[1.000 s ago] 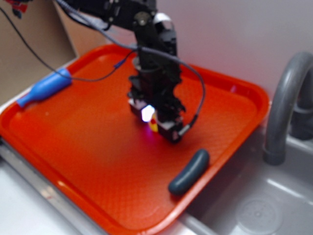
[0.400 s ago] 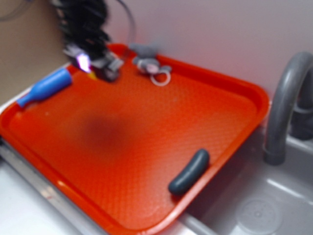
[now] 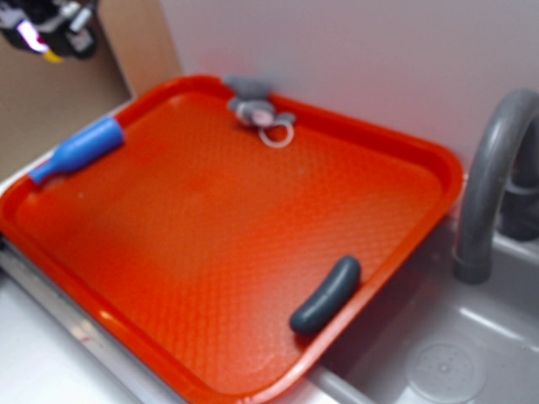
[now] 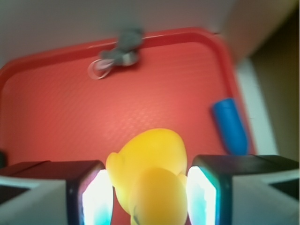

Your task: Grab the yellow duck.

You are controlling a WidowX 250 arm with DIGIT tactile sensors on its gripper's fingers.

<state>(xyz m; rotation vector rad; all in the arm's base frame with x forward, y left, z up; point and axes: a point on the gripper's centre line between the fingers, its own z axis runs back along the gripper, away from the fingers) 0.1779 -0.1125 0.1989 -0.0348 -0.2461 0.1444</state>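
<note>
- Gripper (image 4: 150, 194), raised high off the orange tray (image 3: 421, 181), clamps the yellow duck (image 4: 152, 180) between both pads.
- Grab apparently done; next call: hold the squeeze steady.

plush toy (image 3: 257, 111) on tray (image 3: 210, 227), bottle (image 3: 77, 150) left.

A toy kitchen setup: a grey plastic sink basin (image 3: 455, 353) with a curved grey faucet (image 3: 493, 177) adjoins the red tray (image 3: 404, 147), backed by plain wall.
</note>
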